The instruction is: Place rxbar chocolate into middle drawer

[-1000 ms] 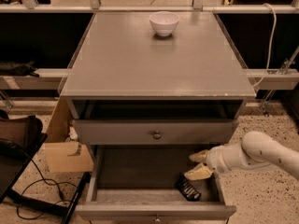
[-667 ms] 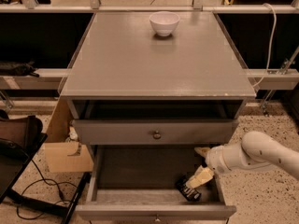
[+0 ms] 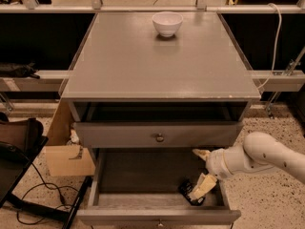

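Gripper [image 3: 202,170] at right side of open middle drawer [image 3: 138,173], fingers [image 3: 204,185] spread, rxbar chocolate [image 3: 186,189] on floor touching near finger.

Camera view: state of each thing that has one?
middle drawer: pulled open.
upper drawer: looks shut.
rxbar chocolate: lying on the middle drawer's floor, front right, not gripped.
gripper: over the bar, jaws open.
white bowl: upright on the cabinet top.

The pincer [image 3: 196,173] has spread wider, its lower finger reaching the rxbar chocolate [image 3: 186,190].
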`<state>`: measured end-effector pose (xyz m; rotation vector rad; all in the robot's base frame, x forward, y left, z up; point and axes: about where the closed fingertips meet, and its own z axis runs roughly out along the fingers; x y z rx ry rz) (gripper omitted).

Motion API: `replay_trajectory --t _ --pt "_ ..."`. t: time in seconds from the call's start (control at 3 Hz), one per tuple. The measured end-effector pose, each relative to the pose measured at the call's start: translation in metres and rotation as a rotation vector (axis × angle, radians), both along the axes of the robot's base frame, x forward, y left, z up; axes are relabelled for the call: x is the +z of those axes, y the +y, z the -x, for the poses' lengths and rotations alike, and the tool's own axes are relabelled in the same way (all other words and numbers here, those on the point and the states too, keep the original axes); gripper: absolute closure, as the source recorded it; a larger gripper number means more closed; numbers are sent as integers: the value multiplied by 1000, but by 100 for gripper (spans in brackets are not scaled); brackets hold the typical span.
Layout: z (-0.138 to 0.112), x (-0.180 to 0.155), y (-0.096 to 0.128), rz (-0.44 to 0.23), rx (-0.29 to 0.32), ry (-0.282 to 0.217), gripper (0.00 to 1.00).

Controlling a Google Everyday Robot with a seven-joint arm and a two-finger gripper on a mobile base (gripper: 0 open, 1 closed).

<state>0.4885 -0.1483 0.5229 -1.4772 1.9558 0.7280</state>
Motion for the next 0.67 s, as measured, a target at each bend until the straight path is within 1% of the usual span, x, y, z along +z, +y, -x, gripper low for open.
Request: replay_trajectory --t 0.33,0.67 --pt "35 34 -6 53 69 -75 0" --pt "85 75 -21 179 124 -122 0"
